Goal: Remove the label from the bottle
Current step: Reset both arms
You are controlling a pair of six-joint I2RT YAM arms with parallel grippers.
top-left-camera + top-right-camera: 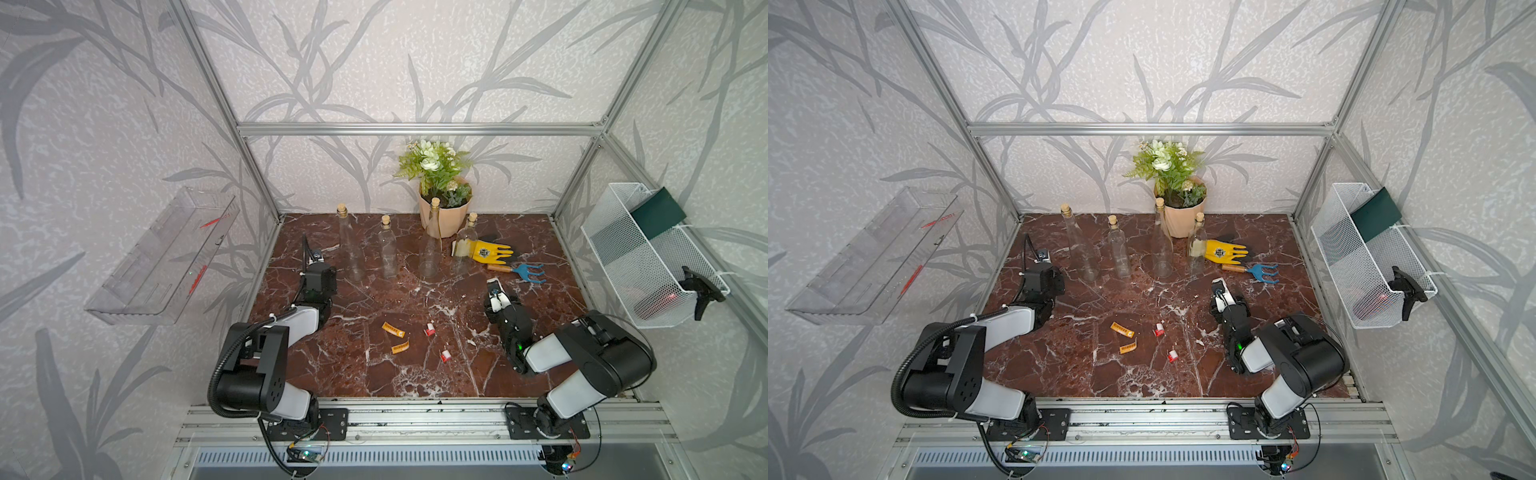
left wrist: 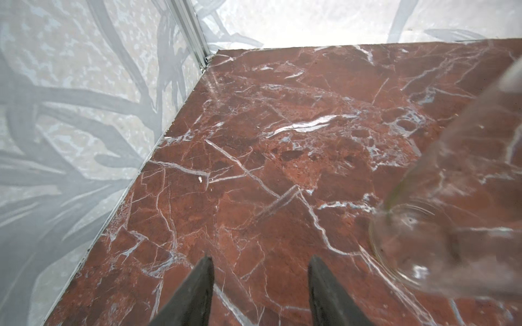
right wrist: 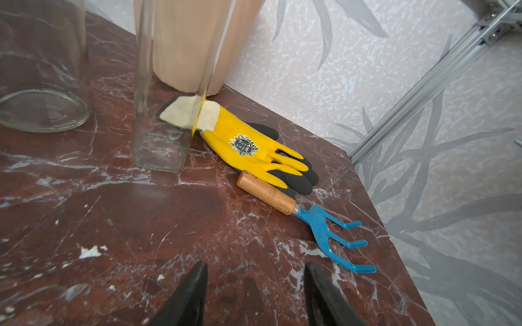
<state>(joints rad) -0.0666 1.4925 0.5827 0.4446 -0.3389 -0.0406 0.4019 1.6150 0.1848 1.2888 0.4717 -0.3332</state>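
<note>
Glass bottles [image 1: 388, 253], four in a row at the back of the marble table [image 1: 374, 374], neither gripper on any
Left gripper [image 2: 258, 259]: jaws parted, nothing between them; the end bottle [image 2: 452, 225] beside it is blurred and cut off by the frame edge. Right gripper [image 3: 255, 265]: jaws likewise parted and empty, short of the square bottle [image 3: 161, 135]. A yellow glove [image 3: 248, 141] lies behind that bottle, its pale cuff showing through the glass, so whether a label remains there cannot be told. Two orange strips [image 1: 393, 330] and two red-and-white scraps [image 1: 429, 331] lie loose on the marble between the arms, print unreadable. In both top views the left gripper's tips are hard to make out
</note>
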